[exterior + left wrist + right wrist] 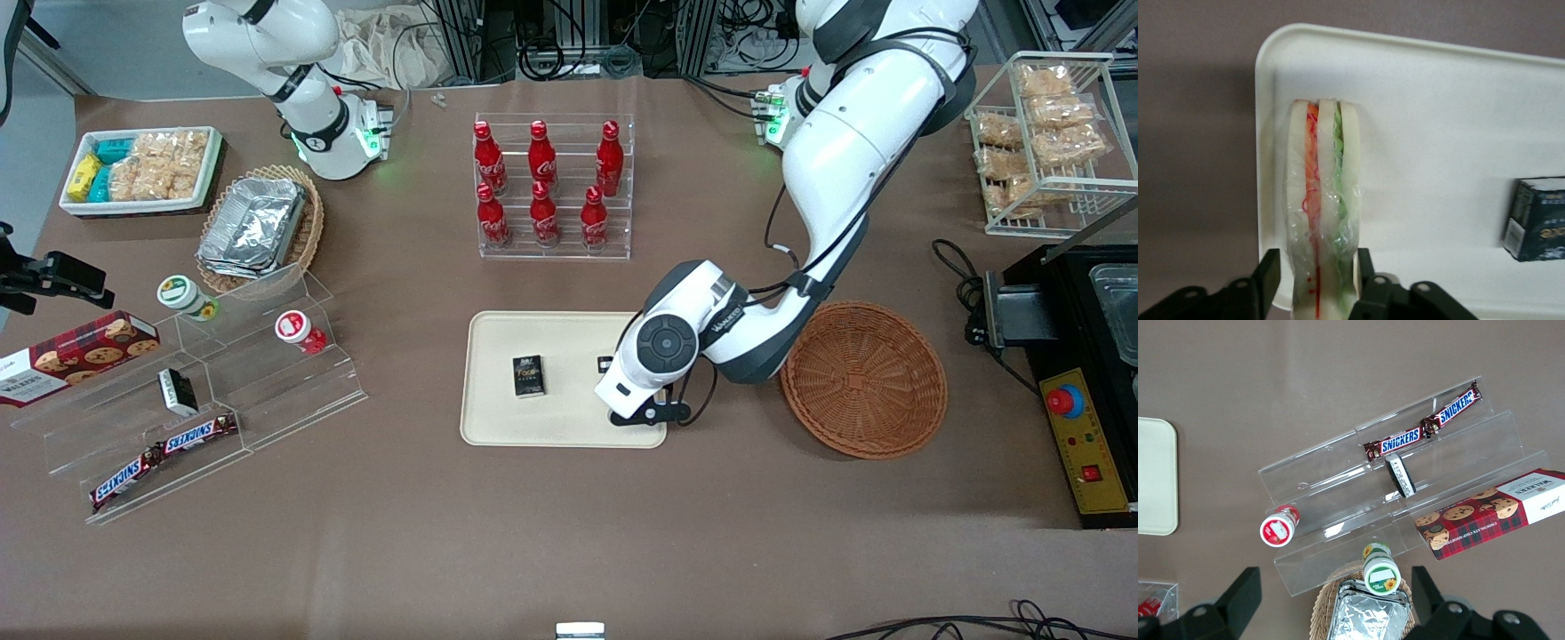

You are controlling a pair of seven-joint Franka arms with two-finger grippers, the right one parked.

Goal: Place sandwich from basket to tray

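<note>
Sandwich (1321,207) being released by gripper (1317,277) over tray (1438,120) (small dark box (1537,219) inside)

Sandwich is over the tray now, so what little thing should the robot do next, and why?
Probably finish opening the fingers and let go. The gripper is opening around the sandwich, which already appears to sit on the tray near its corner, and the basket holds nothing.
</note>
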